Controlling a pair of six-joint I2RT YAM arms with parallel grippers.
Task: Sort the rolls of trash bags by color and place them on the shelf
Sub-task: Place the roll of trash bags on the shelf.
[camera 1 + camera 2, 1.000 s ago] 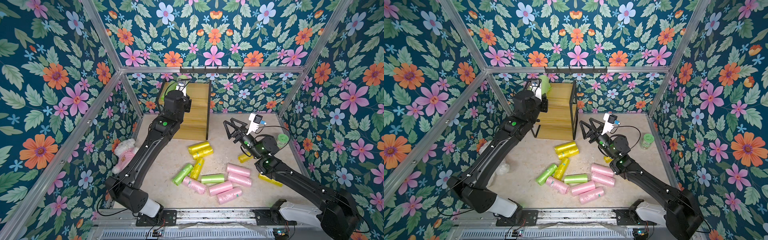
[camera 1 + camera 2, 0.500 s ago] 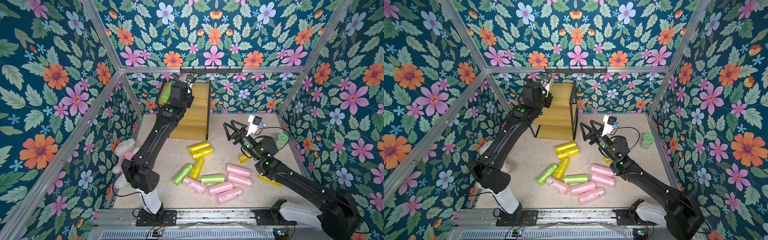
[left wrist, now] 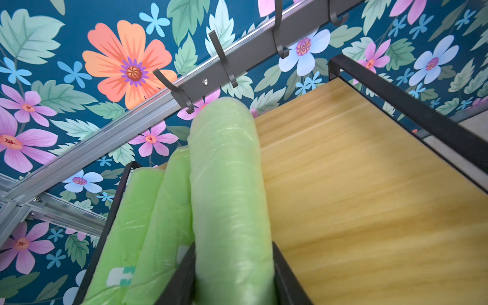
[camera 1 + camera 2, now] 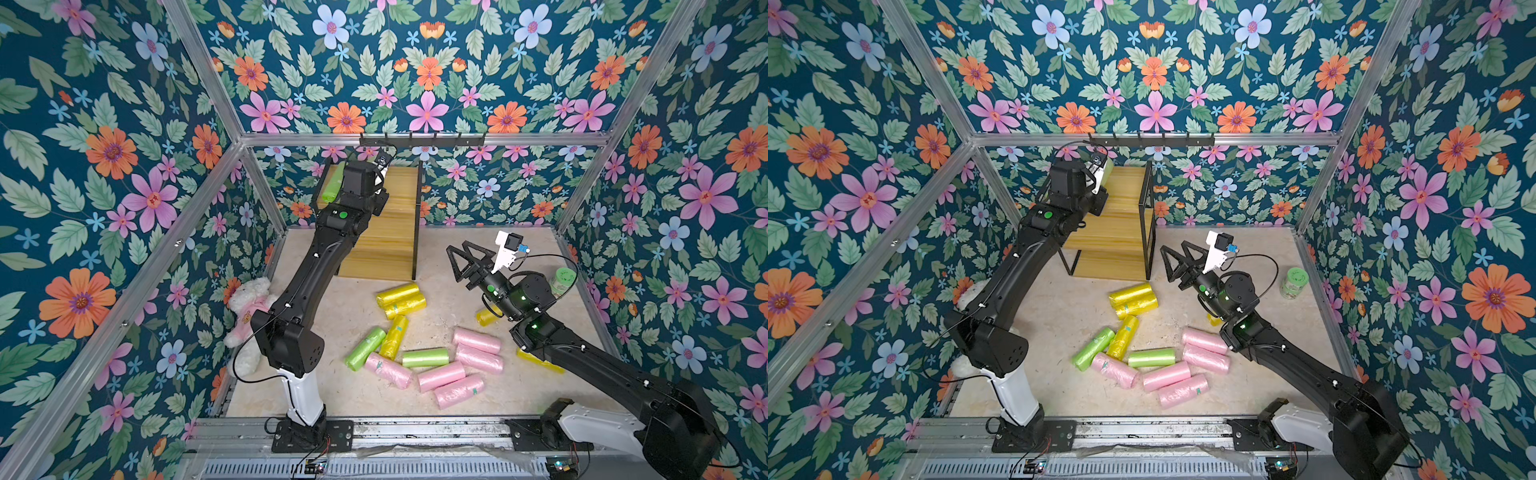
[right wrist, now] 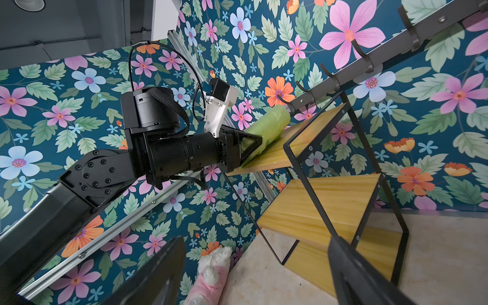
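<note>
one green roll (image 3: 227,184) sits pinched in the left gripper (image 3: 233,269) on the shelf (image 3: 356,171); right gripper (image 4: 459,250) gapes empty. probably light, squashy, slick: grip mid-length.

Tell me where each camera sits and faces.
Top views: high overhead, looking down; left arm, right arm, floor rolls, shelf.
Left wrist: looks along the left gripper, shut on a green roll at the top board.
Right wrist: looks past the open right gripper at the shelf's side.
Shared: both wrist views show that roll.
</note>
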